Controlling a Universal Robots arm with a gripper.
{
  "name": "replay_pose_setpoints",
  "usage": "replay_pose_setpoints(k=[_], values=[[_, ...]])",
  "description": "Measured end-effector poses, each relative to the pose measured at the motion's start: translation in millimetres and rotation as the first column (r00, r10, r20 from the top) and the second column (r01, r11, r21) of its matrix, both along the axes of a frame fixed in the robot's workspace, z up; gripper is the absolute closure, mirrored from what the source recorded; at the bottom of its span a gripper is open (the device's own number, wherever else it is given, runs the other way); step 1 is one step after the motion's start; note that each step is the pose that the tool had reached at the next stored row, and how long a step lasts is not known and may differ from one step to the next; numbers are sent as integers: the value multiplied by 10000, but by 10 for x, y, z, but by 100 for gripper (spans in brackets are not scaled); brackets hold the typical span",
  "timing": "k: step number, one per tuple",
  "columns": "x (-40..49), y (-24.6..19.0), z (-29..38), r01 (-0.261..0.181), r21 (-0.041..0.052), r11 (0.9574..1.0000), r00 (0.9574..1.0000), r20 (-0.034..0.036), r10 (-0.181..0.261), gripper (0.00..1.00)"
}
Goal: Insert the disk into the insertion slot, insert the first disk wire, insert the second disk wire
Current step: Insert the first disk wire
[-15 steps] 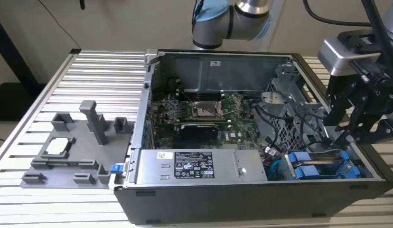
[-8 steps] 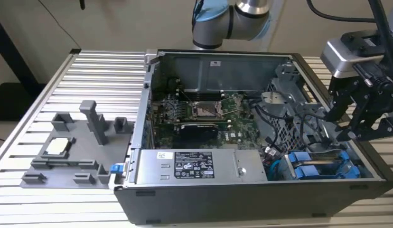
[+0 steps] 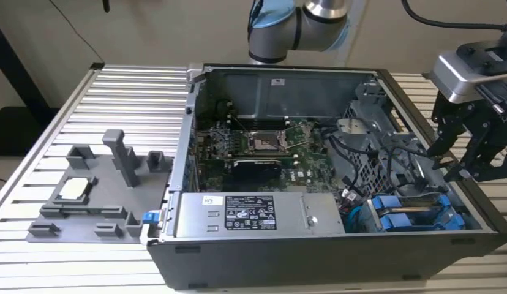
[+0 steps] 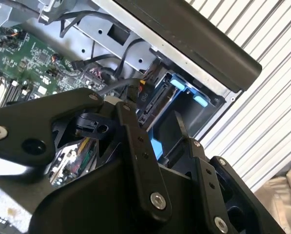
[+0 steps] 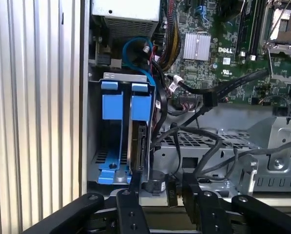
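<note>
The disk (image 5: pixel 140 146) stands on edge in the insertion slot of the drive bay, its blue carrier tab (image 5: pixel 141 100) next to a second blue carrier (image 5: pixel 110 105). In the exterior view the blue carriers (image 3: pixel 407 212) sit in the case's near right corner. My gripper (image 3: pixel 454 164) hangs over the case's right wall, just above the bay. Its black fingers (image 5: pixel 134 187) stand apart in both wrist views, open, with a black wire connector visible between them in the first. A black wire connector (image 4: pixel 151 103) with coloured leads lies at the disk's end, close to one fingertip (image 4: pixel 125 109). Loose black wires (image 5: pixel 211 97) cross the bay.
The open computer case (image 3: pixel 319 257) lies on a slatted table (image 3: pixel 131 92). Inside are the motherboard (image 3: pixel 262 144) and a grey labelled power-supply box (image 3: pixel 249 214). A blue cable loop (image 5: pixel 135 46) curls beside the bay. On the exterior view's left, a grey fixture plate (image 3: pixel 90 196) holds upright posts.
</note>
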State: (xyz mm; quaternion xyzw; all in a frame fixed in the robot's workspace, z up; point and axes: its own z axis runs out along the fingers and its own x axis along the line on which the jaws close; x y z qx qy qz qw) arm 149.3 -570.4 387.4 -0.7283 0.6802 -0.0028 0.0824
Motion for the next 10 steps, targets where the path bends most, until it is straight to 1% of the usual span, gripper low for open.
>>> replay_pose_setpoints(k=[5, 10], values=[[48, 1, -1, -172, 1, 9999, 9999, 0, 172, 53], [50, 0, -1, -180, 1, 9998, 9998, 0, 180, 53]])
